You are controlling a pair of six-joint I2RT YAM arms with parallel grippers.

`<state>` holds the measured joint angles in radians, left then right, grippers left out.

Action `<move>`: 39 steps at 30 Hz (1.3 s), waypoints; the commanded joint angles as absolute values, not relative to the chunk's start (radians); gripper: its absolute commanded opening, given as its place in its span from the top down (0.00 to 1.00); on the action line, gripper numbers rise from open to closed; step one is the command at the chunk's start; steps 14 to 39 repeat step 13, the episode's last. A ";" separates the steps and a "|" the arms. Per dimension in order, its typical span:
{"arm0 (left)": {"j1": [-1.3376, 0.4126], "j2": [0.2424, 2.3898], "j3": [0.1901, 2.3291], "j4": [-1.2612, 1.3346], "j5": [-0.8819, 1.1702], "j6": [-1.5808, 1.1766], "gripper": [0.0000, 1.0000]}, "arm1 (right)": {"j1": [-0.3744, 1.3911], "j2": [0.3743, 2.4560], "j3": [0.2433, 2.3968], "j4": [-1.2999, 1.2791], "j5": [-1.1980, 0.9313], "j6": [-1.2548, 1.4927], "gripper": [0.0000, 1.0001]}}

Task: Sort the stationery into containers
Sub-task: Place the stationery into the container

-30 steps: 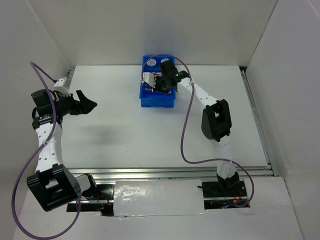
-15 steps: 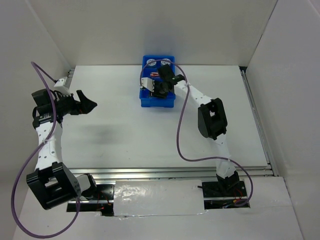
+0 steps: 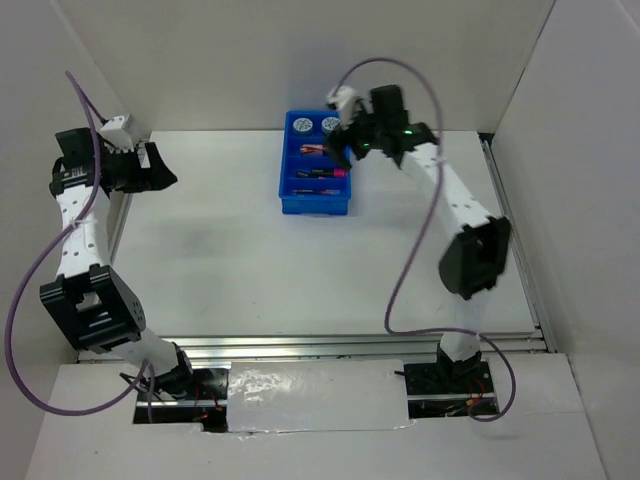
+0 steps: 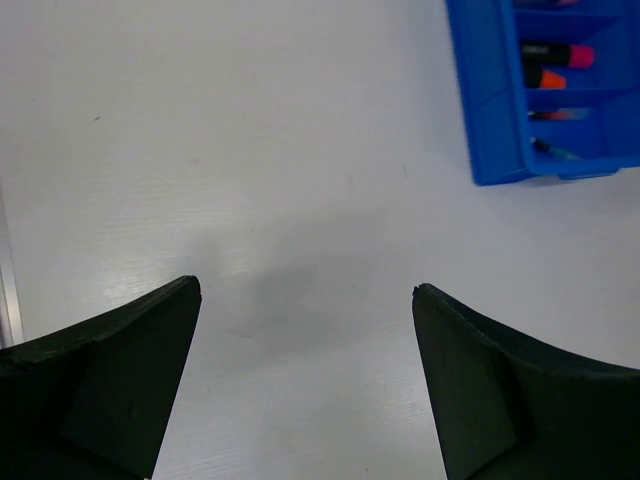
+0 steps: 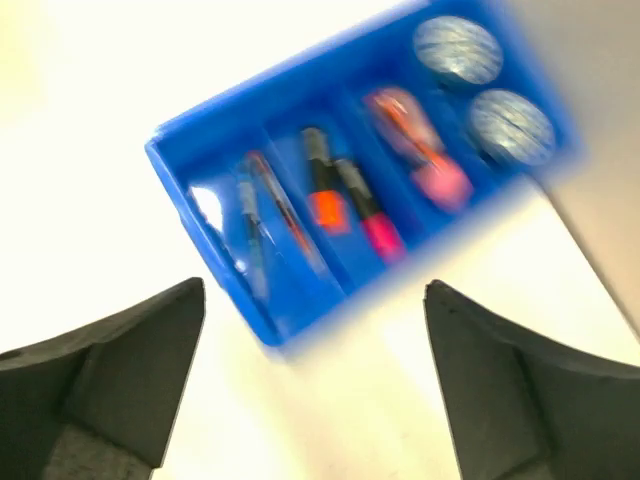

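With the left gripper (image 4: 306, 288) and right gripper (image 5: 315, 288) both spread wide and empty, the light, stiff, slick highlighters (image 5: 325, 195) in the blue tray (image 5: 165, 150) seem best pinched mid-barrel.

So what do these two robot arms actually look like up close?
The left arm and right arm are slim white links with chunky black joints. A purple cable loops along each. The left gripper and right gripper each have two broad, matte black, wedge-shaped fingers. A green light glows near the right wrist.
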<state>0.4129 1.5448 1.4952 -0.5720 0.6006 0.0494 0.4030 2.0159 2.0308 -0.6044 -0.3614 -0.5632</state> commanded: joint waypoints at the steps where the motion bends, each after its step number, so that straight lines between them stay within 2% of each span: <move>1: 0.365 1.595 1.529 -0.686 0.408 0.086 0.01 | 0.229 1.685 1.786 -0.559 -0.403 -0.263 0.00; 4: 0.350 1.594 1.476 -0.657 0.370 0.103 0.01 | 0.082 1.521 1.515 -0.480 -0.373 -0.206 0.00; 7: 0.339 1.565 1.390 -0.582 0.376 0.107 0.01 | -0.081 1.441 1.332 -0.465 -0.373 -0.176 0.00; 12: 0.281 1.536 1.292 -0.494 0.310 0.114 0.01 | -0.268 1.382 1.126 -0.436 -0.382 -0.175 0.00; 13: 0.258 1.529 1.279 -0.480 0.261 0.114 0.00 | -0.281 1.379 1.111 -0.425 -0.379 -0.175 0.00; 39: 0.258 1.529 1.279 -0.480 0.261 0.114 0.00 | -0.281 1.379 1.111 -0.425 -0.379 -0.175 0.00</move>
